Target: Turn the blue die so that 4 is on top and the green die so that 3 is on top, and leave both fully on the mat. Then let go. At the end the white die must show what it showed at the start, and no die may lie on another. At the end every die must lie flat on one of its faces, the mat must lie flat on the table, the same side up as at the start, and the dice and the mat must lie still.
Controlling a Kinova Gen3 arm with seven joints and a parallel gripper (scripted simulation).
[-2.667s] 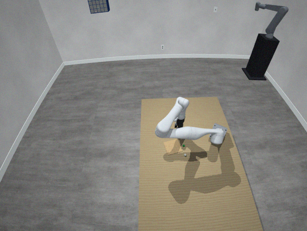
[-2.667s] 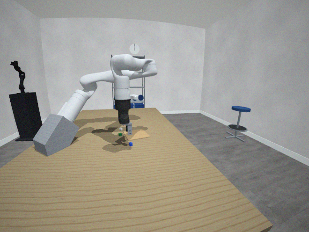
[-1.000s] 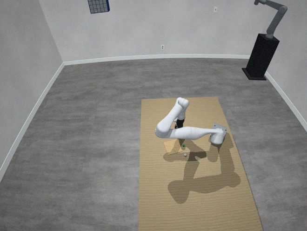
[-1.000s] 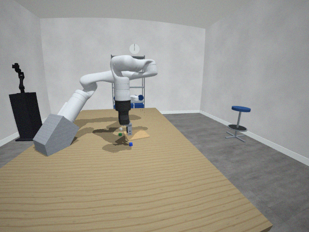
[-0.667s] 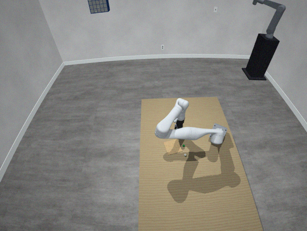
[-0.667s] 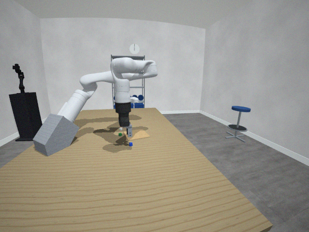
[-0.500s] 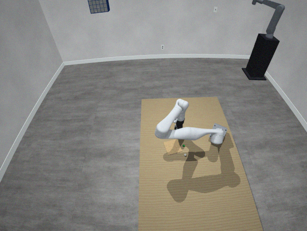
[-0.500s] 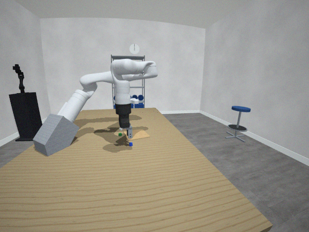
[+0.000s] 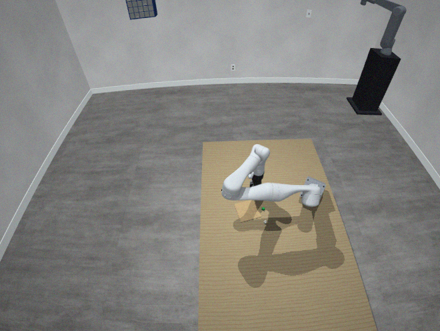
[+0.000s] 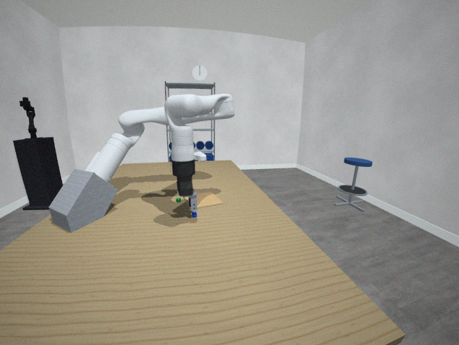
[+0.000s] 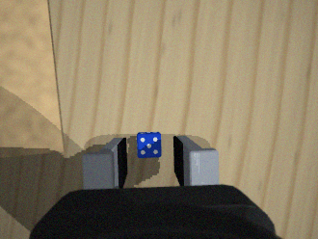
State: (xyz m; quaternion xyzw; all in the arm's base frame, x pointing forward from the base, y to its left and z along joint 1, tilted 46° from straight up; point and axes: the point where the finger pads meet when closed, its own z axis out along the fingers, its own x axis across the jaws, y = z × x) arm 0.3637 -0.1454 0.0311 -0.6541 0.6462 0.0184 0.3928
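The blue die (image 11: 148, 146) (image 10: 194, 214) lies flat on the bare table with 5 on top, a little off the tan mat (image 11: 24, 72) (image 10: 209, 201) (image 9: 246, 212). My gripper (image 11: 150, 154) (image 10: 192, 209) points straight down over the blue die. Its grey fingers stand on either side of the die with a gap on each side, so it is open. The green die (image 10: 178, 199) (image 9: 263, 209) lies on the table just beside the mat. The white die (image 9: 265, 221) lies on the table a little nearer the camera. Their top faces are too small to read.
The wooden table (image 9: 284, 302) (image 10: 185, 296) carries the arm's grey base (image 10: 82, 198) (image 9: 315, 185). My own arm hangs over the mat in the top view. A black pedestal (image 10: 37, 172), a shelf rack (image 10: 207, 111) and a blue stool (image 10: 355, 181) stand on the floor.
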